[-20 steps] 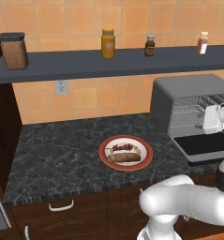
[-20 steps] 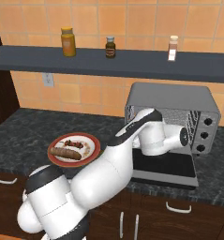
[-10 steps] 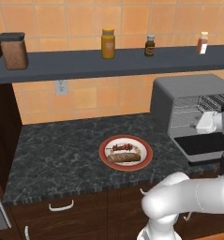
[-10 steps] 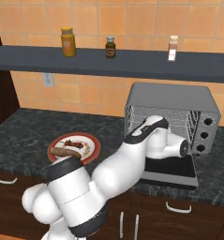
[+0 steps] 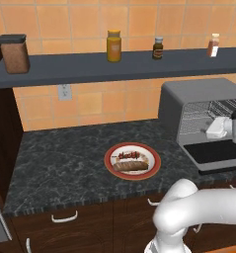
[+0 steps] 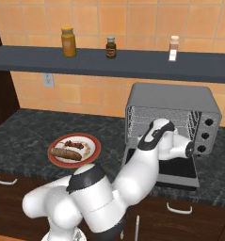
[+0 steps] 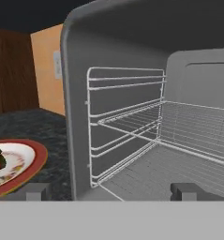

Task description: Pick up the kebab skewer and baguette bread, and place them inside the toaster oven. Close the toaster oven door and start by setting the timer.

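So the oven (image 6: 172, 127) sits at the right end of the counter (image 5: 65, 168) with its door (image 6: 172, 170) dropped flat, which makes sense since the racks (image 7: 179, 126) need to be reachable before any food goes in. The gripper (image 7: 111, 191) hangs right at the oven mouth over the door, fingers spread about as wide as they go and nothing between them, and the hand view looks straight at bare wire racks. The skewer (image 5: 128, 155) and baguette (image 5: 131, 165) lie side by side on the red-rimmed plate (image 5: 156, 159), skewer toward the wall, loaf toward the front edge, well left of the oven. My guess is the open fingers are ready for the rack, so the arm has to stay at the oven mouth next. Neither item is loaded yet, and the timer knobs (image 6: 207, 135) look untouched.
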Robot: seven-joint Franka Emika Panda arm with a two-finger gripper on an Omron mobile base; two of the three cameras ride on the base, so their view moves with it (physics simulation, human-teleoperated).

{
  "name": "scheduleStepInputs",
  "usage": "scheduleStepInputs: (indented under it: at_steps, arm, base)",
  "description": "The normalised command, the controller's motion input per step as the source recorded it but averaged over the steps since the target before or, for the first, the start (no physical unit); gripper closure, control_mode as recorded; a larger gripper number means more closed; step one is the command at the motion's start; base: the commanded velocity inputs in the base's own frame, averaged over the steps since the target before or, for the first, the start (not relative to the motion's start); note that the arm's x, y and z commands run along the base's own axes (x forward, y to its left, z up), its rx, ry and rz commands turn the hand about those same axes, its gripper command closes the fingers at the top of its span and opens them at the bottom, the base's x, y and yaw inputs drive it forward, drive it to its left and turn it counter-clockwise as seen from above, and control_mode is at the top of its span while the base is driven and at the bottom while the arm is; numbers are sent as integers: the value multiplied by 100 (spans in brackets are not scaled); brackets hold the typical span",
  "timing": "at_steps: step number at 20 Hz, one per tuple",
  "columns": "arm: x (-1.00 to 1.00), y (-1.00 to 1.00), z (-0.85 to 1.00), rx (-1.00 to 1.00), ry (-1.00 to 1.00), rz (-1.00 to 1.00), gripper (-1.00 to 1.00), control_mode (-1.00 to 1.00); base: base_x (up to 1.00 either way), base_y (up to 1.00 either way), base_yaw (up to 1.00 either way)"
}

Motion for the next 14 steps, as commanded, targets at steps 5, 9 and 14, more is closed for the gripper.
scheduleStepInputs:
  at_steps: [5,9,14]
  arm:
    - [48,-1,-20,0,0,0,-100,-100]
    - [31,-2,-36,1,0,-5,-100,-100]
    - [37,-12,-15,0,0,-7,-100,-100]
  base:
    - [0,0,0]
    - [0,0,0]
    - [0,0,0]
